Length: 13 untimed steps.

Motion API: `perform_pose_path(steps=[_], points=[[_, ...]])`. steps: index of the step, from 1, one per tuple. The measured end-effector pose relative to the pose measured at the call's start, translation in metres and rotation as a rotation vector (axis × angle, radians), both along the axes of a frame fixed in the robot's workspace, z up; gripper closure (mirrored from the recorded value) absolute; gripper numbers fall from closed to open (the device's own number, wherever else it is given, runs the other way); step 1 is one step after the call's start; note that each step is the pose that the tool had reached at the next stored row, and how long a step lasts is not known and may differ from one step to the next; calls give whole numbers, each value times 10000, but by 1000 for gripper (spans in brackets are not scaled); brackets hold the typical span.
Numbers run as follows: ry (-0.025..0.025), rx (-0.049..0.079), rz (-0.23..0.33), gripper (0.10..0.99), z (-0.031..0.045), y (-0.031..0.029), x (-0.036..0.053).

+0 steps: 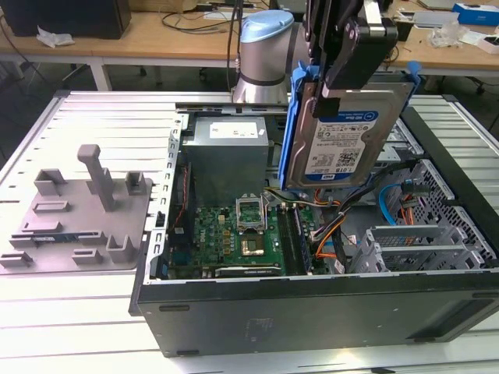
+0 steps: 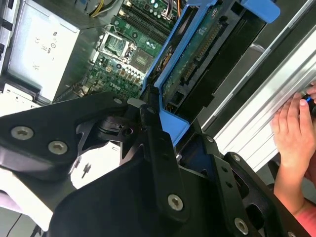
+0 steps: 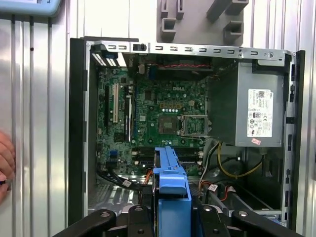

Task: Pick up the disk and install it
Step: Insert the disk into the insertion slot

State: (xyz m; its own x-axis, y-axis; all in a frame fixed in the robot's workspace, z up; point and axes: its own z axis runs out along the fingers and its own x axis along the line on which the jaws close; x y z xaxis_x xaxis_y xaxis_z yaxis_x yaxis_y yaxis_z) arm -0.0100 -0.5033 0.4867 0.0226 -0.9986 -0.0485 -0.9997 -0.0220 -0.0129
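The disk (image 1: 343, 140) is a silver hard drive with a white and blue label and a blue bracket round its edges. It hangs upright on edge above the open computer case (image 1: 312, 304), over the case's middle. My gripper (image 1: 331, 97) is shut on the disk's upper edge, one black finger lying over its labelled face. In the second wrist view the disk's green circuit underside (image 2: 197, 54) runs away from my gripper (image 2: 160, 126). In the first wrist view the blue bracket (image 3: 172, 182) stands edge-on above the gripper (image 3: 170, 219), with the motherboard (image 3: 158, 113) beyond it.
A grey plastic fixture (image 1: 78, 210) with upright posts lies at the exterior view's left of the case. Inside the case are the power supply (image 1: 230, 156), loose cables (image 1: 331, 234) and a metal drive cage (image 1: 421, 241). A person's hand (image 2: 294, 133) rests on the slatted table beside the case.
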Motion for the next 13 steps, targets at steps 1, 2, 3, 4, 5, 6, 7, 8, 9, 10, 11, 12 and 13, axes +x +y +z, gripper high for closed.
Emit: perform_pose_path(steps=[1, 2, 3, 4, 5, 6, 7, 8, 9, 10, 11, 12, 13], points=[[-5, 18, -5, 718, -6, -4, -4], [-4, 26, -19, 718, -9, -6, -7], [-4, 29, -29, 718, -11, -7, -8], [-3, 33, -47, 718, -14, -10, -11], [-3, 33, -59, 718, -14, -11, -12], [-3, 32, -61, 718, -14, -11, -12], [-3, 33, -64, 718, -14, -11, -12], [-4, 33, -65, 718, -14, -11, -12], [-4, 33, -65, 718, -14, -11, -12], [-4, 33, -67, 718, -14, -11, -12], [-4, 34, -68, 718, -15, -12, -12], [-4, 34, -70, 718, -15, -21, -13], [-4, 34, -69, 718, -15, -31, -10]])
